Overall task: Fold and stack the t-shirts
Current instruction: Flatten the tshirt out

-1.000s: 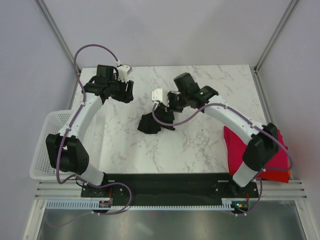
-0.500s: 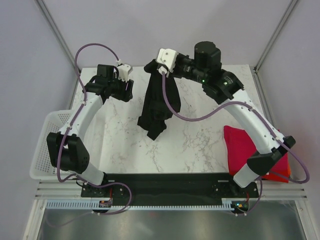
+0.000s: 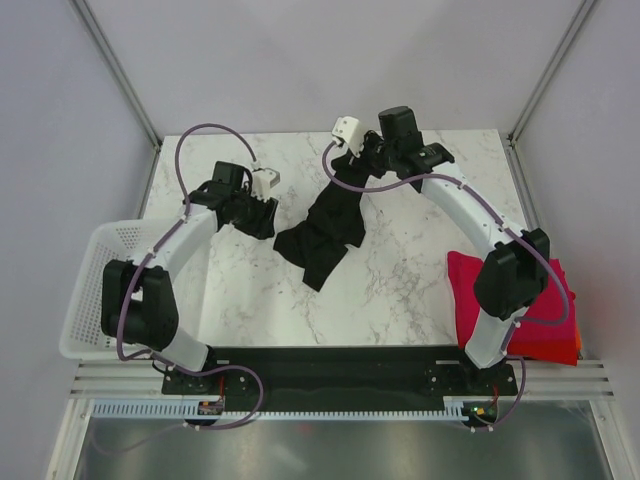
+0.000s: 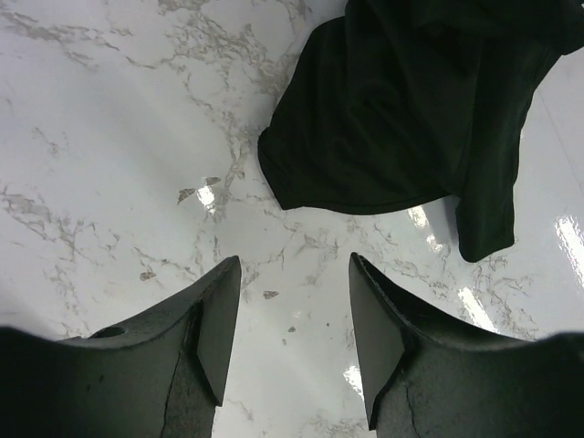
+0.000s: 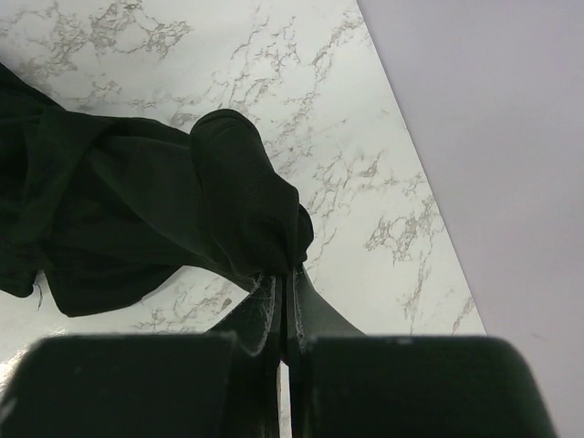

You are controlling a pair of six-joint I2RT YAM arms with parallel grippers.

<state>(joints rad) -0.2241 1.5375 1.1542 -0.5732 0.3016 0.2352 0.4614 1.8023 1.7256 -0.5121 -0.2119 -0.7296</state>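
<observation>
Where the right arm reaches over the far half of the marble table (image 3: 420, 270), the right gripper (image 3: 352, 162) has its fingers pinched tight on a bunched fold of the black t-shirt (image 3: 325, 228). The rest of the shirt trails crumpled toward the table's middle. Left gripper (image 3: 266, 214): fingers spread, holding nothing, over bare marble just beside the shirt's left edge. Folded magenta-red t-shirt (image 3: 478, 290) overlapping an orange-red t-shirt (image 3: 560, 345) at the near right edge. White mesh basket (image 3: 88, 290) at the table's left side.
</observation>
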